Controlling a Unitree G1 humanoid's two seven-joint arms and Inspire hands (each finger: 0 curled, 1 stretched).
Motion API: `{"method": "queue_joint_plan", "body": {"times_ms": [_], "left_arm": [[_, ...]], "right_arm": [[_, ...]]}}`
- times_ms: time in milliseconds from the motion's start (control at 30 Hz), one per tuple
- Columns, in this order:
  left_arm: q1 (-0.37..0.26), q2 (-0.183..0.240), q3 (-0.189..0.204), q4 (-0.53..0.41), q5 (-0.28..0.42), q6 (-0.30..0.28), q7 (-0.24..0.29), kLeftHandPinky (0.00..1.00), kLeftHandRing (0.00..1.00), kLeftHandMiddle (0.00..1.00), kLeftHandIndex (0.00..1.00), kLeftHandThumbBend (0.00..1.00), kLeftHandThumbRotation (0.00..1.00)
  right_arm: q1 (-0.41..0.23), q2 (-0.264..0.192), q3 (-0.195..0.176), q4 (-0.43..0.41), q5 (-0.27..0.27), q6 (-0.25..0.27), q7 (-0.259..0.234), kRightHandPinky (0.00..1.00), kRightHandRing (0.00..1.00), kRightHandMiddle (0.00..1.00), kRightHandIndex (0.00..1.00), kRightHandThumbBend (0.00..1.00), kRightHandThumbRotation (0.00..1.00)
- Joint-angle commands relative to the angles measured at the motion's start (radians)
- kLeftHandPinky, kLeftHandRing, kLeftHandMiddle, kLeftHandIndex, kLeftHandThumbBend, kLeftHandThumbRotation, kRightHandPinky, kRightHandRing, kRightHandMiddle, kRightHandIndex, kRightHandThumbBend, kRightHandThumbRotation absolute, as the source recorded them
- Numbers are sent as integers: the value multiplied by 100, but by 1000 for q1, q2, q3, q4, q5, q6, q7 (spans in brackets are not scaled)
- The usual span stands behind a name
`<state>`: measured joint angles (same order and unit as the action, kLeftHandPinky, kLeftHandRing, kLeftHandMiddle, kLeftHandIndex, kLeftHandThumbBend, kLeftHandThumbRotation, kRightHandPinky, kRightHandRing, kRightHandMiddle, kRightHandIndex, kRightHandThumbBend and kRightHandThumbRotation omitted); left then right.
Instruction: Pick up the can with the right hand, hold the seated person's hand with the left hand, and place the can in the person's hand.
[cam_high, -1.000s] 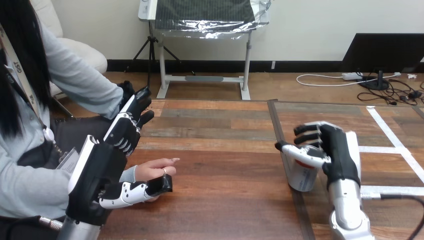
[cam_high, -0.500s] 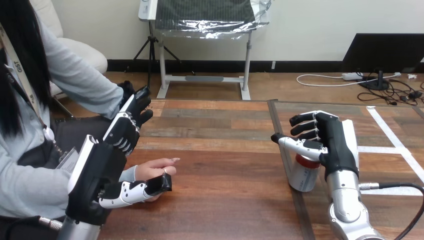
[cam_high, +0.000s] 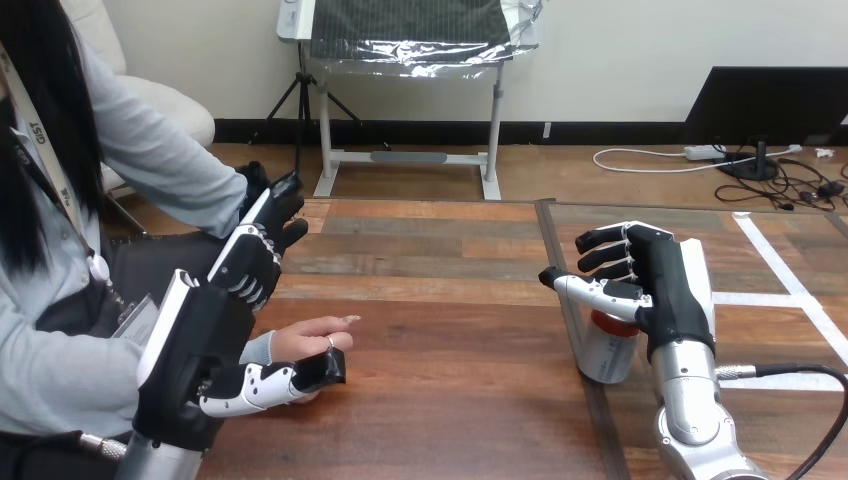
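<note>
While above can (cam_high: 607, 358), right hand (cam_high: 668, 295) higher.

Worktop middle: bare wood on the worktop (cam_high: 450, 345) between the person's hand (cam_high: 312, 338) and the can (cam_high: 607, 354); a hand could cross here.
Person's hand: reachable from above and from the can's side.
Left flank: the left hand (cam_high: 195, 340) is raised there, thumb higher than the person's hand, fingers raised beyond the wrist.
Can top: covered by the right hand (cam_high: 668, 290), whose curled fingers hang just over it.
Can sides: left and near faces are free.
</note>
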<state>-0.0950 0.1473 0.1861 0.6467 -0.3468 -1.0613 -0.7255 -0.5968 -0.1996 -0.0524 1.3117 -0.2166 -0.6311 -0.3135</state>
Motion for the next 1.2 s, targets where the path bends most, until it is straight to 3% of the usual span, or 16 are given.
{"method": "queue_joint_plan", "body": {"times_ms": [0, 267, 533, 733, 867, 1167], "left_arm": [[-38, 19, -12, -22, -10, 2, 4, 94, 98, 99, 94, 100, 44], [-44, 25, -12, -12, -15, -8, 4, 93, 97, 99, 94, 100, 45], [-41, 30, -14, -18, -14, 3, 7, 93, 97, 99, 94, 100, 45], [-44, 32, -15, -12, -19, -1, 1, 93, 97, 98, 94, 100, 45], [-45, 32, -14, -8, -23, -1, -1, 93, 97, 98, 94, 100, 45], [-53, 32, -15, 7, -33, -13, -16, 93, 98, 99, 94, 100, 45]], "right_arm": [[-65, -4, -5, -18, 8, -21, -8, 36, 41, 47, 50, 82, 0], [-59, -2, -16, -21, 27, -25, 19, 39, 45, 50, 52, 82, 0], [-50, 1, -24, -36, 56, -58, 77, 50, 57, 61, 63, 87, 0], [-45, 3, -27, -46, 70, -69, 91, 57, 65, 68, 71, 90, 0], [-36, 3, -40, -53, 101, -106, 151, 62, 69, 71, 76, 90, 0], [-27, -7, -47, -57, 120, -140, 209, 75, 78, 80, 85, 92, 4]]}}
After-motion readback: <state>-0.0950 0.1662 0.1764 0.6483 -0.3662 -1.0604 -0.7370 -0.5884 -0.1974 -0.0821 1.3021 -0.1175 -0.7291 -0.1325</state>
